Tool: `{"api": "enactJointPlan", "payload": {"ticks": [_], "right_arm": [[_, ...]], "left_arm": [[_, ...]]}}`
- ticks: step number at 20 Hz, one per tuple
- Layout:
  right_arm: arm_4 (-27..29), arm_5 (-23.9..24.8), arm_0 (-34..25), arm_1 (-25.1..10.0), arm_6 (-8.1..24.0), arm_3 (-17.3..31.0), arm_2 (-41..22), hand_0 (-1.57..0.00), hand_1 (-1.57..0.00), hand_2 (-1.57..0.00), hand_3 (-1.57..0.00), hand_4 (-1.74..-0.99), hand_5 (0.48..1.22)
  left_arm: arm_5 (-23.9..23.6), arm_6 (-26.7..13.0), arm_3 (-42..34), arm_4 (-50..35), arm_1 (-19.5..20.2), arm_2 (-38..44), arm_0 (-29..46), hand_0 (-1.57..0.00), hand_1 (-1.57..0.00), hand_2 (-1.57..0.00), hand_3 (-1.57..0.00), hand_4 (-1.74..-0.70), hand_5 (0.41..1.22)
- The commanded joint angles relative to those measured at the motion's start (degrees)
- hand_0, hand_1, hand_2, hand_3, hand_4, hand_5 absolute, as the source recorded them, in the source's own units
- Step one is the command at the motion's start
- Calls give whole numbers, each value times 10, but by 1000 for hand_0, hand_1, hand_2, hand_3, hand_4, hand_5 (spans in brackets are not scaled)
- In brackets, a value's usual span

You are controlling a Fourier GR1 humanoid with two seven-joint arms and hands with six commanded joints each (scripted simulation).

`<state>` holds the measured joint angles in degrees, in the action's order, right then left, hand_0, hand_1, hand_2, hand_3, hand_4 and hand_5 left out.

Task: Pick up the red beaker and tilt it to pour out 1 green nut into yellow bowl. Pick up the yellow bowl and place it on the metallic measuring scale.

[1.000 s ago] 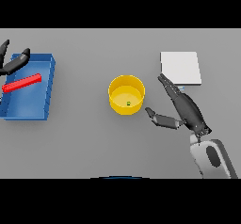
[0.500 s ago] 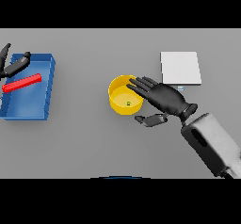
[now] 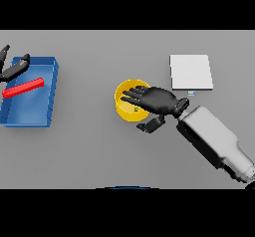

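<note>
Yellow bowl [image 3: 128, 106] sits near the middle of the grey worktop [image 3: 99, 151], and a small green nut [image 3: 136, 109] lies inside it. The right hand [image 3: 158, 100] is spread flat over the bowl's right half, palm down, its fingers straight and reaching across the rim towards the left; the thumb hangs below the bowl's lower right edge, just beside the rim. Nothing is clasped in this hand. Its white and grey forearm runs off towards the lower right corner.

Just beyond the bowl, to the right and farther back, lies the flat, pale square scale [image 3: 191, 72], well clear of the hand.

At the far left stands a blue tray [image 3: 48, 99], holding the red beaker [image 3: 23, 87], which lies on its side, slanted. The left hand [image 3: 12, 67] shows at the left edge above the tray's far corner, fingers loosely spread and holding nothing.
</note>
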<state>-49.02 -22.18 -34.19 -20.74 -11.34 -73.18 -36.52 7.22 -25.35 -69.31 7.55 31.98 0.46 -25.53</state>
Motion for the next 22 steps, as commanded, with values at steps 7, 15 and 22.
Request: {"api": "enactJointPlan", "payload": {"ticks": [7,15,22], "right_arm": [[-14,-36,-45,20,-1,71,-28,1,1,1,-4,-1184,676],[-20,-30,-56,36,-7,105,-35,-455,-407,-349,-322,-1363,957],[-5,-49,-55,25,-11,87,-38,-1337,-1327,-1246,-1066,-1658,1166]], "left_arm": [[3,4,-3,-2,1,1,2,1,1,1,1,-802,703],[0,11,4,8,6,-2,4,1,1,1,1,-789,710],[0,6,2,10,3,-5,-1,1,1,1,1,-784,711]]}}
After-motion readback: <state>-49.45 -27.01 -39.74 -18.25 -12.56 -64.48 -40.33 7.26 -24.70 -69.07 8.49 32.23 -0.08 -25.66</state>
